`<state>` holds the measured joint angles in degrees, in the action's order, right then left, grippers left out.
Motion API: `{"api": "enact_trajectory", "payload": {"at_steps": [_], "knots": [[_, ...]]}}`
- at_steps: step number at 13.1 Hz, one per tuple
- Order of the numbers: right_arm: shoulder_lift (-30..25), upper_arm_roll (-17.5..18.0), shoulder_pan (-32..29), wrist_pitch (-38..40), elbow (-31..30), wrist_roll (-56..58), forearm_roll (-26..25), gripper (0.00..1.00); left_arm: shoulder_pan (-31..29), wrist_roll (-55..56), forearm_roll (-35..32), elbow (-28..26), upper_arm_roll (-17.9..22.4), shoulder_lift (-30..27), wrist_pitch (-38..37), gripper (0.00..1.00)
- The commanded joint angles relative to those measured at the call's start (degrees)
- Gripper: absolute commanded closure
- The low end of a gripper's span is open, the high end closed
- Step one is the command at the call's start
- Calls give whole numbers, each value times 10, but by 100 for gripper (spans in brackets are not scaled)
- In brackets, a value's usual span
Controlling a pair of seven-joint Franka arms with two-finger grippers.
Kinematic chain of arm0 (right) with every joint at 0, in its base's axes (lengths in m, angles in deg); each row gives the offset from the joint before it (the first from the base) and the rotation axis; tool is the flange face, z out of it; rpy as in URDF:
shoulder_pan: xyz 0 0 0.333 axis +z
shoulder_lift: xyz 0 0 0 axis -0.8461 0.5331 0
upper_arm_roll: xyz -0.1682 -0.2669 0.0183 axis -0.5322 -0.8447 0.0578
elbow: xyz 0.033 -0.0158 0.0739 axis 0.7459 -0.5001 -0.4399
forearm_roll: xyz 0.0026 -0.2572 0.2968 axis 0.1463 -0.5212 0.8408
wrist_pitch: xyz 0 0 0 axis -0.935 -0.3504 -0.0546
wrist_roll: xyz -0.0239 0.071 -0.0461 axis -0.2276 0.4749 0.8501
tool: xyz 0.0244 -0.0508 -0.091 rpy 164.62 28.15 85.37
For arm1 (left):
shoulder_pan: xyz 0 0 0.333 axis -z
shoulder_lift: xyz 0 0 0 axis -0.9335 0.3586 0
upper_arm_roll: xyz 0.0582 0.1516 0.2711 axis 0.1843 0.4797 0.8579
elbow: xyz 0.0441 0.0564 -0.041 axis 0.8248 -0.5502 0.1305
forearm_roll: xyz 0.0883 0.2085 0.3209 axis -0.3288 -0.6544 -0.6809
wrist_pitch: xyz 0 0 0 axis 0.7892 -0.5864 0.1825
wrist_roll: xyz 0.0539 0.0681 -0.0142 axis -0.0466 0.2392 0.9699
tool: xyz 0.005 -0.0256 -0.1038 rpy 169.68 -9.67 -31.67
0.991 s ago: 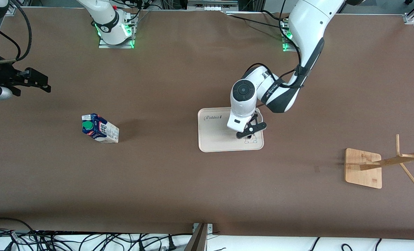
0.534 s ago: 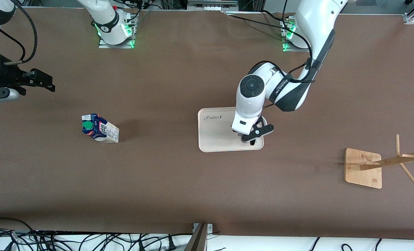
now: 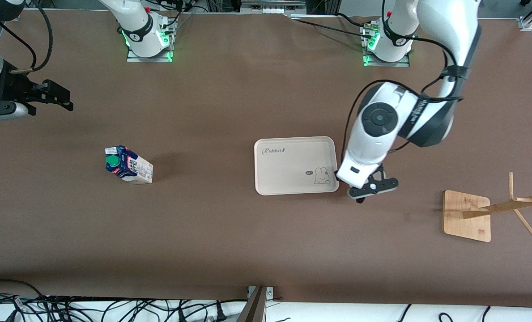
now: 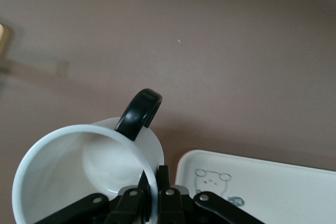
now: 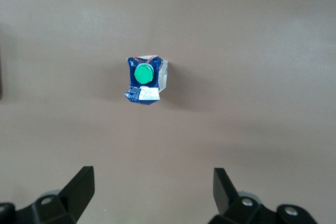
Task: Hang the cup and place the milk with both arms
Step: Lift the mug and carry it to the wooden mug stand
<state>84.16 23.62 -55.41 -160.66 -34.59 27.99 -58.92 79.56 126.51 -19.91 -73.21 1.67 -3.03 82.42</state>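
- Carrying the cup [image 4: 86, 163] in the clenched left gripper [image 3: 373, 188], over bare table just beside the tray [image 3: 292, 147]; wooden rack [image 3: 494, 210] standing at about 3 o'clock, long peg pointing away.
- Hovering released: right gripper [image 3: 46, 96], milk [image 3: 128, 164] at 5 o'clock, standing upright.
- Counting: one cup, one milk, one tray, one rack.

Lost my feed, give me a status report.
Left gripper shut on cup, over table beside tray. Right gripper open above milk. Rack path unobstructed.
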Motion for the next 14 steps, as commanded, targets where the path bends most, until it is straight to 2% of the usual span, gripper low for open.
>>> {"api": "enact_trajectory", "payload": {"at_steps": [1,5,9,14], "knots": [[-7,3,-3,-11,-9,-2,-15,0,-34,-63,-9,5,-6,-25,-15,100],[2,3,-2,-7,2,0,-21,0,-89,-129,4,14,-10,-61,-45,100],[5,3,-2,-6,6,-3,-20,0,-130,-209,61,106,-9,-64,-190,100],[5,3,-2,-5,6,-7,-17,0,-190,-274,68,158,-10,-64,-245,100]]}}
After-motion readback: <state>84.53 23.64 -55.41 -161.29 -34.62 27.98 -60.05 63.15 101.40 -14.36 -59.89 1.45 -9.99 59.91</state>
